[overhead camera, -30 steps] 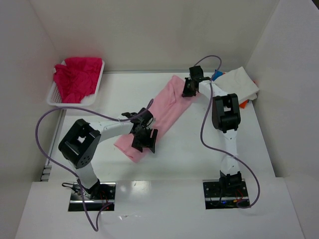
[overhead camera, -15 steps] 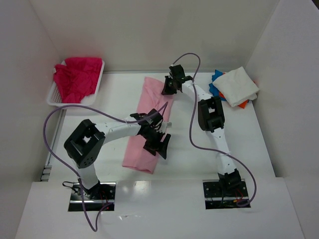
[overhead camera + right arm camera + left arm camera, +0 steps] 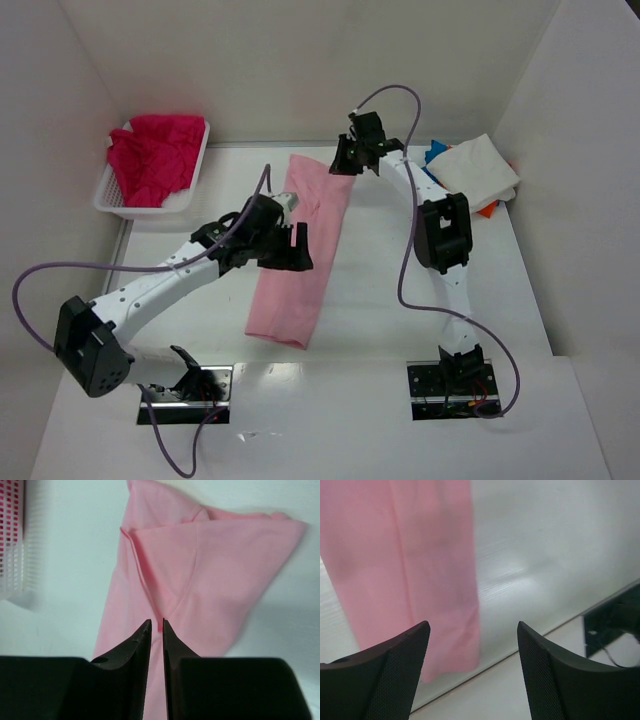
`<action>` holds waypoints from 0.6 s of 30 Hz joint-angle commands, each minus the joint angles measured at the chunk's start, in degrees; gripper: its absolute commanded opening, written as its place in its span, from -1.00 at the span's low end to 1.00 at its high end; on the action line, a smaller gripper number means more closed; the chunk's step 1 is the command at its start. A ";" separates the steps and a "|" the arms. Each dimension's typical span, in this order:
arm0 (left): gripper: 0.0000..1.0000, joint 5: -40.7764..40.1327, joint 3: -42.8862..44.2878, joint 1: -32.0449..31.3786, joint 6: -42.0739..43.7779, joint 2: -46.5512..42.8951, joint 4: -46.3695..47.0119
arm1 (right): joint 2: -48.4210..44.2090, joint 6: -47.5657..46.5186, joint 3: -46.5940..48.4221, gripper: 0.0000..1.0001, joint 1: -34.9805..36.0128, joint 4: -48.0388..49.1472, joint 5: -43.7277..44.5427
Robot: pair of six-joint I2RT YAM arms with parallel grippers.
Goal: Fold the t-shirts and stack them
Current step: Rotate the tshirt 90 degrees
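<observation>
Left tool [image 3: 472, 630]: my jaws stand wide open, poised above the desk [image 3: 545, 545]. In my wrist view one finger lies over the light pink t-shirt [image 3: 395, 555]. The other lies over bare desk, just beside the shirt's long edge. From above, this tool sits at the shirt's left edge, about mid-length.

Right tool [image 3: 156, 623]: my jaws are almost together, with only a thin slit between them. Pink shows through the slit. I cannot tell whether a bit of cloth is pinched or simply lies below. This tool is at the far end of the same shirt, by its right corner.

Light pink t-shirt: folded into a long narrow strip and lying flat on the desk. It runs from the far side toward the near edge, between my two arms.

Far left corner: white lattice basket [image 3: 110, 200] holding a crumpled magenta-red t-shirt [image 3: 155, 155].

Far right: folded white t-shirt [image 3: 480, 170] on top, with blue [image 3: 436, 153] and orange [image 3: 488, 209] t-shirts showing beneath it.
</observation>
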 commanded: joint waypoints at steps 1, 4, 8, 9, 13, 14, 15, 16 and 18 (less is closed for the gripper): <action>0.57 -3.23 -6.77 -0.28 -3.15 4.06 -2.40 | -6.60 0.75 -11.23 -0.60 -0.22 4.41 1.26; 0.57 -4.16 -7.59 -0.28 -3.43 5.05 -2.05 | -7.05 0.75 -16.07 -0.60 -0.22 5.75 1.47; 0.57 -4.16 -7.88 -0.28 -3.68 10.01 -3.53 | -5.93 1.28 -19.09 -0.61 -0.22 7.40 2.00; 0.57 -4.16 -7.88 -0.28 -3.68 11.10 -3.54 | -4.94 1.28 -19.10 -0.64 -0.22 7.71 2.00; 0.57 -4.69 -7.88 -0.90 -2.97 12.48 -3.54 | -1.38 1.81 -16.87 -0.67 0.63 7.10 2.00; 0.57 -4.69 -7.88 -0.90 -2.37 12.84 -3.66 | -0.59 1.81 -16.21 -0.67 1.09 6.96 2.00; 0.57 -4.69 -7.88 -0.90 -2.22 14.20 -4.06 | 0.62 1.81 -15.20 -0.67 1.10 6.49 2.00; 0.57 -4.53 -7.88 -0.90 -1.54 15.05 -4.07 | 1.24 1.81 -14.57 -0.67 1.10 6.37 1.91; 0.57 -3.21 -7.35 -1.42 -0.91 17.15 -4.07 | 3.08 1.81 -12.40 -0.69 1.10 5.23 1.51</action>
